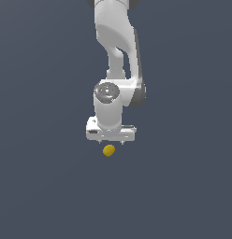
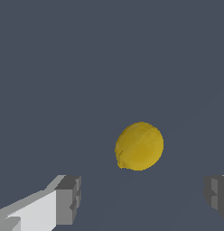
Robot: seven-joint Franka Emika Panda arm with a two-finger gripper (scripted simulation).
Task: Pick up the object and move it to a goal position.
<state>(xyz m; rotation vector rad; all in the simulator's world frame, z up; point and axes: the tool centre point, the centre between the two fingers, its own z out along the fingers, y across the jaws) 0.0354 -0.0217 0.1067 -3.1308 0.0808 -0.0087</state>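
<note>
A plain dark grey-blue tabletop [image 1: 47, 186] fills both views. The yellow lemon-like object [image 1: 108, 150] lies on it just below the white claw [image 1: 111, 141]. The claw's fingers [image 2: 68, 199] stand wide apart, not touching the object.

Plain dark grey-blue floor [image 1: 43, 186], small yellow lemon-like object [image 1: 108, 150] on it

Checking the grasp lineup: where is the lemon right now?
In the exterior view the lemon sits near the middle, just below the open gripper, untouched.
</note>
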